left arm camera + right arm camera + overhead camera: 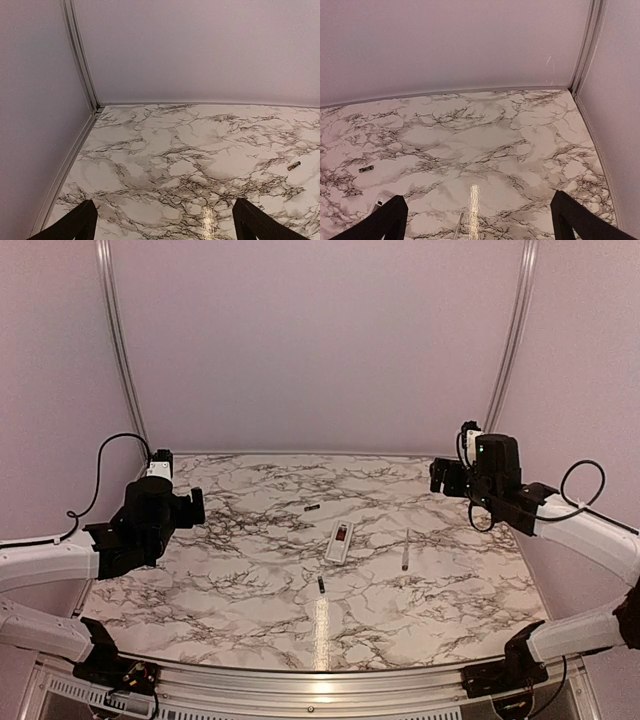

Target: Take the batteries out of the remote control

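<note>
The white remote control (340,541) lies in the middle of the marble table (250,600), its dark reddish recess facing up. One small dark battery (312,508) lies behind it to the left; it also shows in the left wrist view (293,165) and the right wrist view (365,169). A second battery (321,584) lies in front of the remote. My left gripper (198,506) hangs raised at the table's left edge, open and empty. My right gripper (438,477) hangs raised at the right rear, open and empty. A corner of the remote (378,202) peeks into the right wrist view.
A thin grey pen-like stick (406,549) lies right of the remote; its tip shows in the right wrist view (458,225). Pale walls with metal rails (118,340) enclose the table at the back and sides.
</note>
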Available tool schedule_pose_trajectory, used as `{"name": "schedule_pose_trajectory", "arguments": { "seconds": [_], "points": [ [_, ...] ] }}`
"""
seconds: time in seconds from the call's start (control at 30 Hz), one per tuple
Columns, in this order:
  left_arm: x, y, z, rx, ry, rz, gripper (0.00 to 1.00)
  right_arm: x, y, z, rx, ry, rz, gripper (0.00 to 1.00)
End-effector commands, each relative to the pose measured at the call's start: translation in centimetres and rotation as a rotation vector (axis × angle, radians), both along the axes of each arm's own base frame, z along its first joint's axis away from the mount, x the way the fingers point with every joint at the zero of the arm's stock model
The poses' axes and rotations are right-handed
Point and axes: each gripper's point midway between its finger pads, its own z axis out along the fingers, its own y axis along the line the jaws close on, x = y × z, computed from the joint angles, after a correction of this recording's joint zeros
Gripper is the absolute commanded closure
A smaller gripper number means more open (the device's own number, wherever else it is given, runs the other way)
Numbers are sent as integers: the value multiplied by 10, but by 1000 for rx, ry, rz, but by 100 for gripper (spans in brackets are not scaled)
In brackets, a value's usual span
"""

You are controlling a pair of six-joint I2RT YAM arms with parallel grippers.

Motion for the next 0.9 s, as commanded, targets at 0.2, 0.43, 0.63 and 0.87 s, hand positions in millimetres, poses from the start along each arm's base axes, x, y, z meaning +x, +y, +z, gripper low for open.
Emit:
{"name": "schedule_pose_trajectory", "arguments": {
  "seconds": [0.2, 0.43, 0.63, 0.87],
  "points": [
    [23, 57, -23, 59, -11, 76, 1, 16, -12, 18, -119, -124, -32, 2],
    [42, 85, -32, 57, -20, 83, 1, 32, -48, -6, -91, -47, -131, 2],
    [51, 106, -44, 43, -35, 98, 1, 41, -90, -34, -91, 5, -235, 1],
    [45, 124, -52, 10, -111, 127, 1, 38, -125, -66, -120, 6, -297, 2]
  ]
}}
